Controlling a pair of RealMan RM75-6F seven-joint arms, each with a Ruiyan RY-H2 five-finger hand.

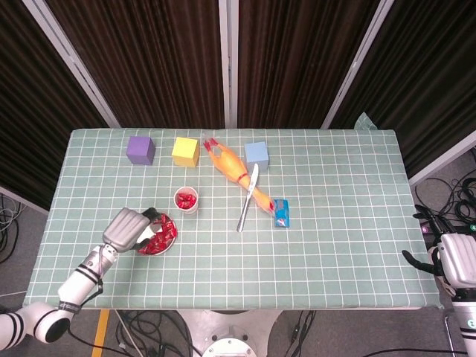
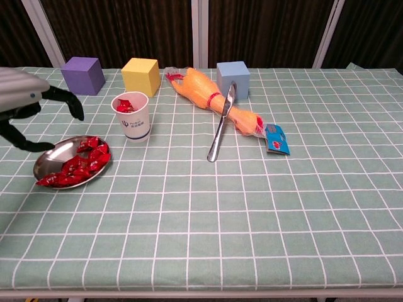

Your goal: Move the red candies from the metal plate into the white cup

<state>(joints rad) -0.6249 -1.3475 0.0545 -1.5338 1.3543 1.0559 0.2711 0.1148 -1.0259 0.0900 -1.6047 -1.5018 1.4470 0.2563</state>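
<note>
A metal plate with several red candies sits near the table's front left. Just behind it stands the white cup, upright, with red candies inside. My left hand hovers over the plate's left side with its fingers spread and nothing in them. My right hand hangs off the table's right edge, away from everything; its fingers are too small to read.
A purple cube, a yellow cube and a blue cube line the back. An orange rubber chicken, a knife and a small blue packet lie mid-table.
</note>
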